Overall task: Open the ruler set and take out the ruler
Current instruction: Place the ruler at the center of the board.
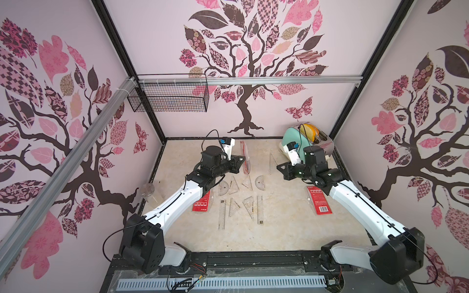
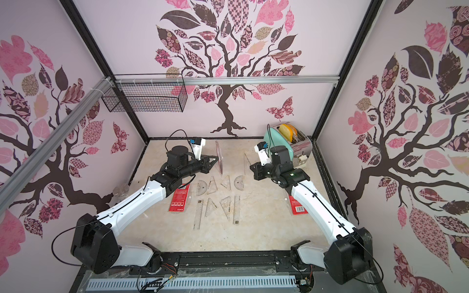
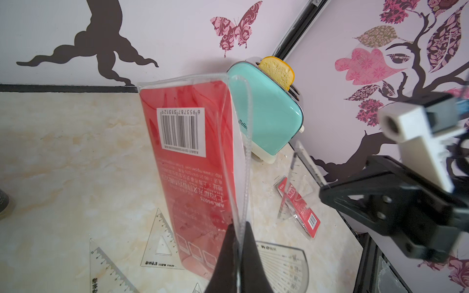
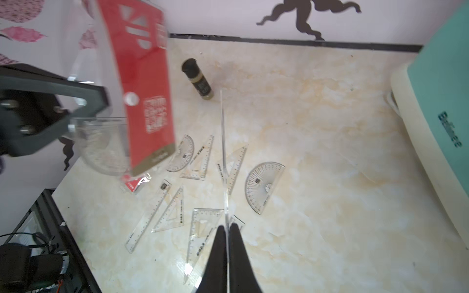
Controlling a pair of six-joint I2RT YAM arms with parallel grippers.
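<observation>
The ruler pouch [image 3: 187, 152] is pinched by the left claw [image 3: 239, 225]; the set square [image 3: 300, 182], pinched in the right claw [image 4: 227, 226], should be laid flat on the surface [image 1: 279, 228].

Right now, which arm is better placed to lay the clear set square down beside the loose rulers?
Right. The right gripper is shut on the clear set square above the table; the left gripper is busy, shut on the ruler set pouch and holding it upright.
</observation>
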